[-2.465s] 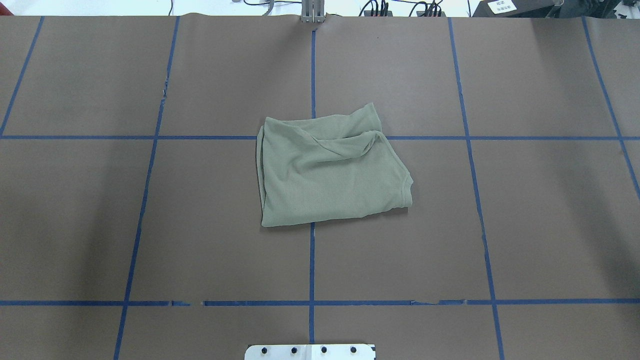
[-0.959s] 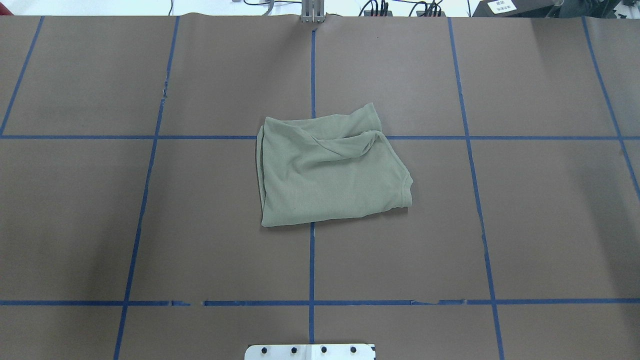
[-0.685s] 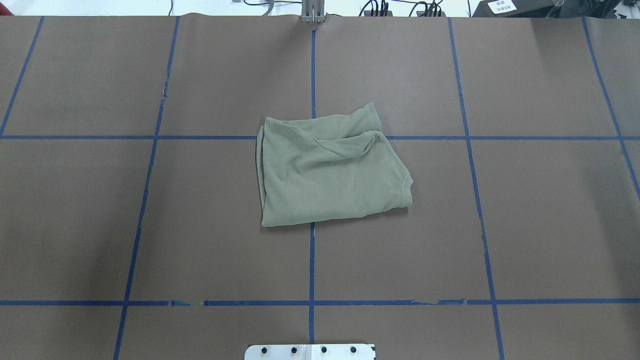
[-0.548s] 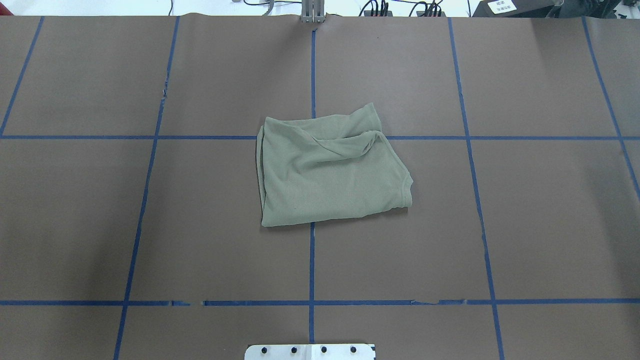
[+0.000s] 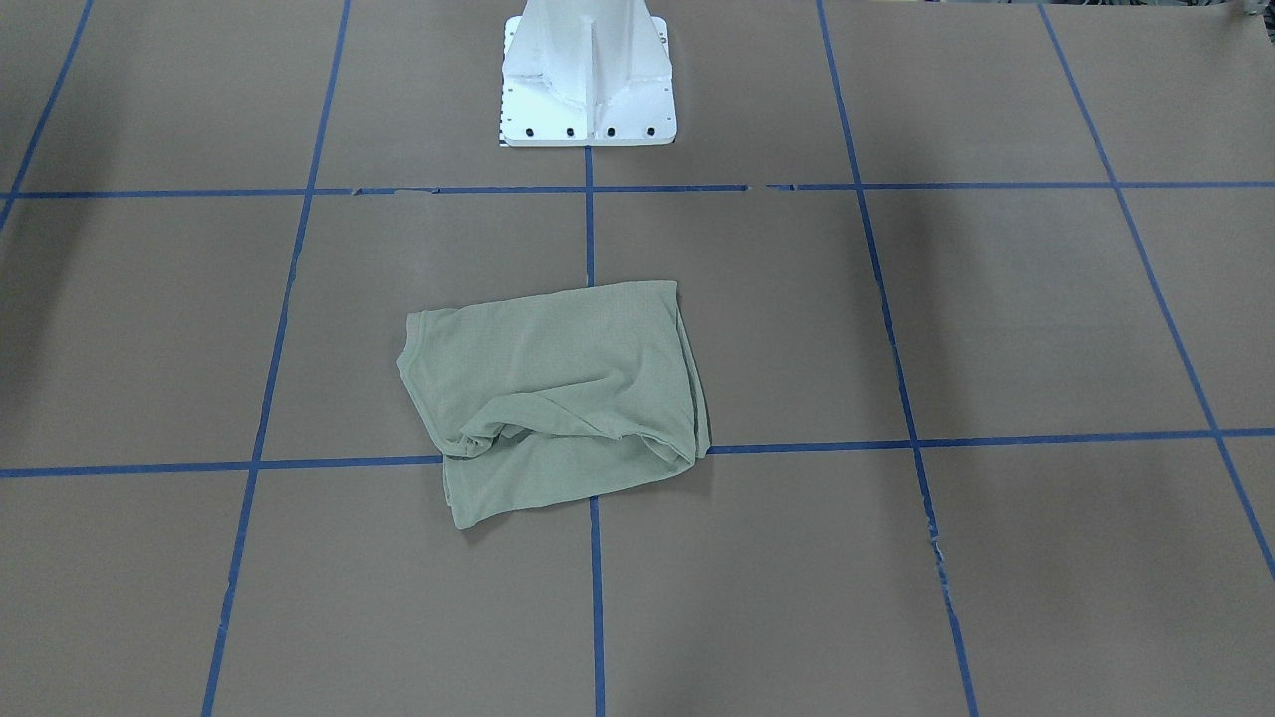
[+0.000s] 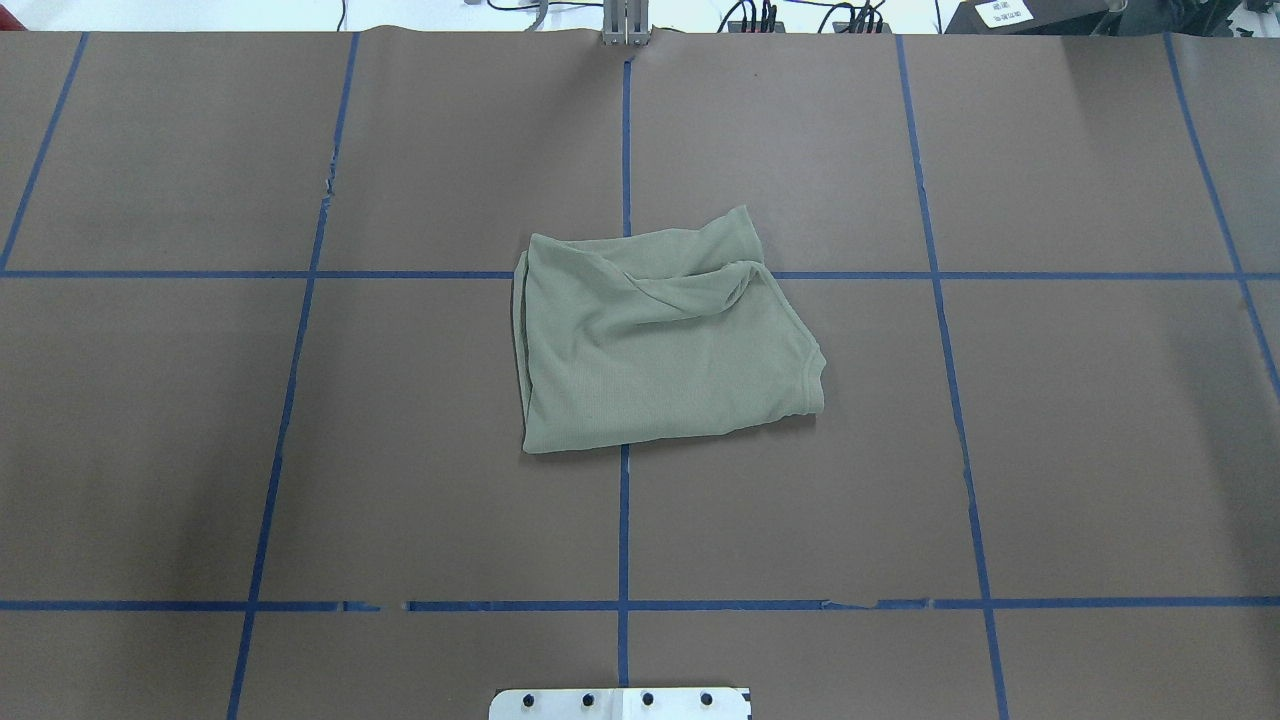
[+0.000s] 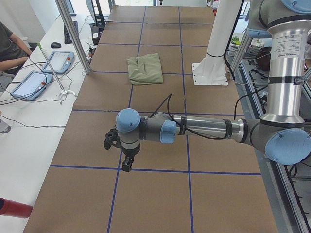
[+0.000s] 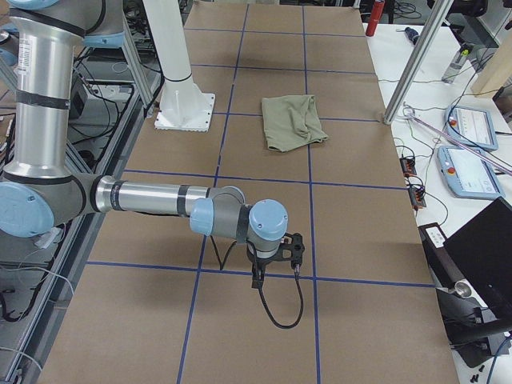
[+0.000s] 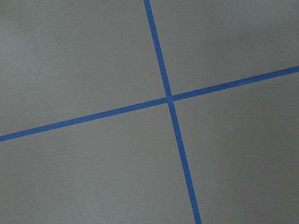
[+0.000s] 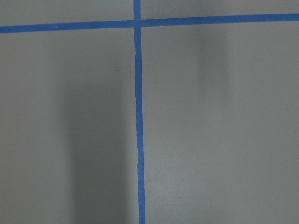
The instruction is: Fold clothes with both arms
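Locate pale sage-green knit shirt [image 6: 660, 350] at centre of overhead view, folded into a compact bundle on brown paper-covered table [image 6: 1100, 450], straddling a crossing of blue tape lines [image 6: 623, 520].

Long axis: roughly left to right in frame, tilted slightly up toward the right. Stitched edge: toward right. Bunched ridge: upper right of bundle.

Find left claw [image 7: 112, 141] at lower centre of left side view and right claw [image 8: 290, 244] at lower centre of right side view, both well apart from shirt. Both released.

Treat fold as probably near complete. Keep both arms clear. If tidying, press ridge flat from above without dragging bundle.
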Motion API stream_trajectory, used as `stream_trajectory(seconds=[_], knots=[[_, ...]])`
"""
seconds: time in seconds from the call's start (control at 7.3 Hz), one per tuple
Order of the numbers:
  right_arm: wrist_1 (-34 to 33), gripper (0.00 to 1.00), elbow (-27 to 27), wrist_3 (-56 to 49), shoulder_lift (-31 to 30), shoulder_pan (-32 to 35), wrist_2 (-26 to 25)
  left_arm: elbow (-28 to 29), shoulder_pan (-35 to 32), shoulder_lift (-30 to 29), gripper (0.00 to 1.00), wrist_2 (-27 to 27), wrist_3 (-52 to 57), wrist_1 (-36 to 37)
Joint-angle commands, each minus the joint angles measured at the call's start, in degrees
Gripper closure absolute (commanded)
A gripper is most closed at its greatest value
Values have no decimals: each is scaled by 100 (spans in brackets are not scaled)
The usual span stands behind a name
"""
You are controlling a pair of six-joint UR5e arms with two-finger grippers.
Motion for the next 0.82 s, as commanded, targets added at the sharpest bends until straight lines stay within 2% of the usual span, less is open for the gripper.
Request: stream_trajectory(seconds=[0.0, 0.14, 0.41, 0.68], knots=[[111, 0, -49, 53, 99, 0, -92, 9, 0, 0, 1, -1, -27, -4], [189, 0, -15, 288, 116, 0, -127, 18, 0, 0, 1, -1, -27, 5], [951, 0, -189, 1113, 108, -8, -365, 18, 0, 0, 1, -1, -27, -4], [1034, 0, -339, 1187, 186, -8, -321, 9, 0, -8, 1, -1, -97, -12]])
